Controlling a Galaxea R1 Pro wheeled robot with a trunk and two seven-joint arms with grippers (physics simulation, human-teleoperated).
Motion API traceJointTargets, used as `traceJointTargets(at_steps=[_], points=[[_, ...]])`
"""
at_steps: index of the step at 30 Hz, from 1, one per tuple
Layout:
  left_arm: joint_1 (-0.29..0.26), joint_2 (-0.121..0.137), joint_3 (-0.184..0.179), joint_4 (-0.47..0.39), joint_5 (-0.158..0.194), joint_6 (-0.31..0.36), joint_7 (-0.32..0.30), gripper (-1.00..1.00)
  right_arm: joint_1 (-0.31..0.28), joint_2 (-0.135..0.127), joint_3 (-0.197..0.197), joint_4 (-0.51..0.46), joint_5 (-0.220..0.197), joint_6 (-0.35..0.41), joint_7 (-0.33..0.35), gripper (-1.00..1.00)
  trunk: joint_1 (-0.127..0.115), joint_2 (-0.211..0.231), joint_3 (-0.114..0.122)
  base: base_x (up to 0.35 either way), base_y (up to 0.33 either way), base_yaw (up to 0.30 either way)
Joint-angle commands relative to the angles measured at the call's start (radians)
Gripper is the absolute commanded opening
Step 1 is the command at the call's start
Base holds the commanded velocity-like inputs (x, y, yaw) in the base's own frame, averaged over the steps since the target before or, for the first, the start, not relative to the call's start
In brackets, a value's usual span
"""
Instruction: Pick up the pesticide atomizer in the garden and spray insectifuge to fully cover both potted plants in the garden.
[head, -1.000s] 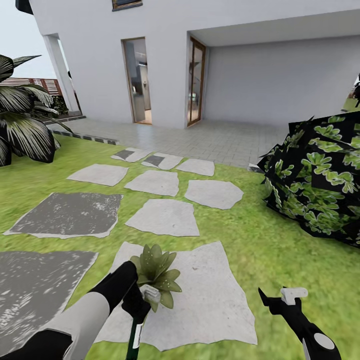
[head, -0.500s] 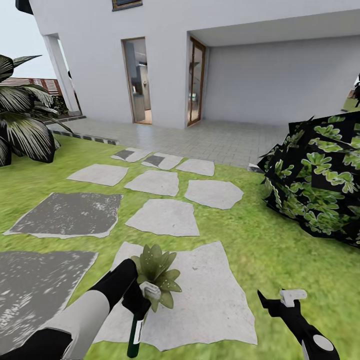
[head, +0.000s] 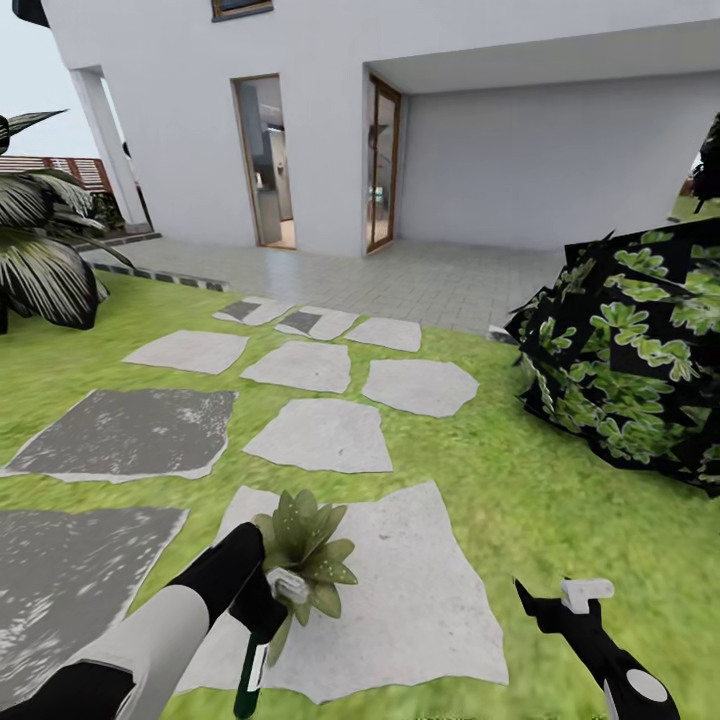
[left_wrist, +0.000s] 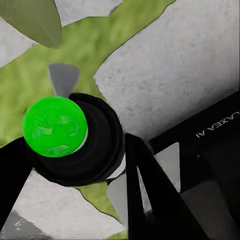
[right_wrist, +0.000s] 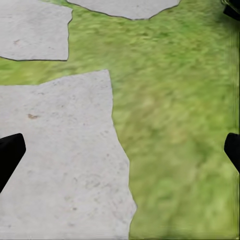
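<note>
Ahead of you stands the white house, with a tiled porch under its overhang and two open doors. The lawn runs from the porch toward you, crossed by pale and grey stepping stones. A big broad-leaved bush sits at your right, and a palm at your left in front of a strip of brown fence.

The largest pale stone lies just before you. On its near-left part stands one potted plant, a low rosette of pointed green leaves; its pot is hidden by the leaves.

Your left gripper is clamped around the spray bottle, just beside the plant. The bottle hangs down and slightly tilted, dark body below, the gripper's white part up against the leaves. In the left wrist view you look along the bottle at its round bright green end, held between the dark fingers, with grass and stone beneath.

Your right gripper hovers low at the right over the grass, well apart from the plant. Its fingers stand wide apart at the edges of the right wrist view, nothing between them, with the stone's edge and lawn below.
</note>
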Motion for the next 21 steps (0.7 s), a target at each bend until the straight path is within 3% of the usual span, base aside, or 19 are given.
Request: traceJointTargets(at_steps=[1,5,21], points=[[0.0,0.001,-0.002,-0.001,-0.006,0.004,0.021,-1.0,-0.001,0.001,-0.005,0.001,0.01,-0.007,0.005,1.0,0.0,0.0,-0.001,0.0,0.039,-0.282],[0.0,-0.002,0.001,-0.001,-0.005,0.004,0.076,-1.0,-0.001,0.001,-0.005,0.002,0.01,-0.008,0.005,1.0,0.0,0.0,-0.001,0.0,0.188,-0.227],[0.027,0.007,0.007,0.015,0.001,0.006,0.078,-1.0,-0.002,0.001,-0.005,0.002,0.011,-0.008,0.005,1.0,0.0,0.0,-0.001,0.0,0.032,-0.006]])
